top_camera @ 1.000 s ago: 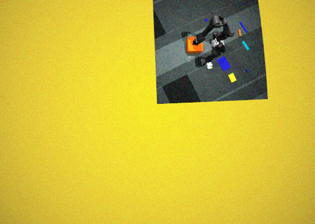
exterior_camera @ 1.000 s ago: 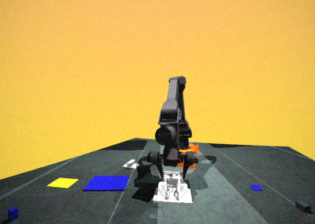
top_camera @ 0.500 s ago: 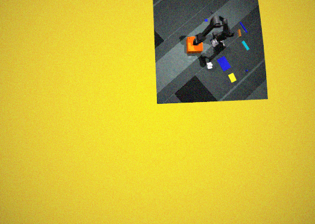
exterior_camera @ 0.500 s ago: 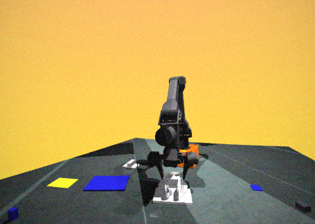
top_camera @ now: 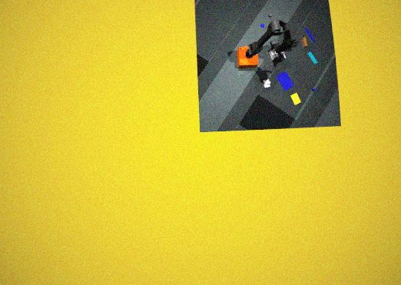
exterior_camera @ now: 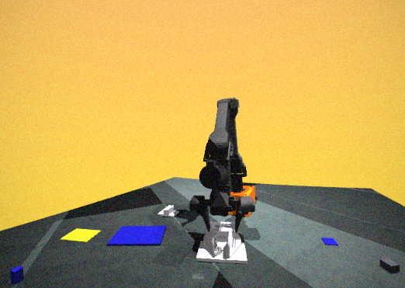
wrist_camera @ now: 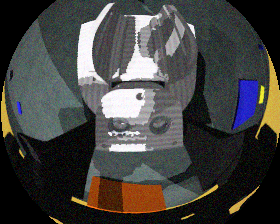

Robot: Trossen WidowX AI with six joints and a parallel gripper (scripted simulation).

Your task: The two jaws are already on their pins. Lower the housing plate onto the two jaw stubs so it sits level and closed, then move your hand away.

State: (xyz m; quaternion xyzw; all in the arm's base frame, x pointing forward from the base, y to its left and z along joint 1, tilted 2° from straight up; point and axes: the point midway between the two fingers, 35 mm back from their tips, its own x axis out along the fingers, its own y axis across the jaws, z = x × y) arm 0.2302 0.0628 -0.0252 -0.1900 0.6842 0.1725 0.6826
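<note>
The white base (exterior_camera: 202,257) (wrist_camera: 86,52) lies on the table. Two curved grey jaws (exterior_camera: 235,244) (wrist_camera: 112,42) stand side by side on it. My gripper (exterior_camera: 223,230) is low, just behind and above the jaws in the exterior view. It is shut on the housing plate (exterior_camera: 226,223) (wrist_camera: 120,104), a pale plate with two round holes. In the wrist view the plate's front edge reaches the near ends of the jaws. The stubs are hidden, and whether the plate touches them or is level cannot be told.
An orange box (top_camera: 247,61) (exterior_camera: 250,193) (wrist_camera: 145,196) stands at the arm's foot. A small white part (top_camera: 267,83) (exterior_camera: 167,210), a blue mat (top_camera: 285,81) (exterior_camera: 137,235) and a yellow mat (top_camera: 295,98) (exterior_camera: 81,234) lie to one side. A dark block (exterior_camera: 389,265) lies at front right.
</note>
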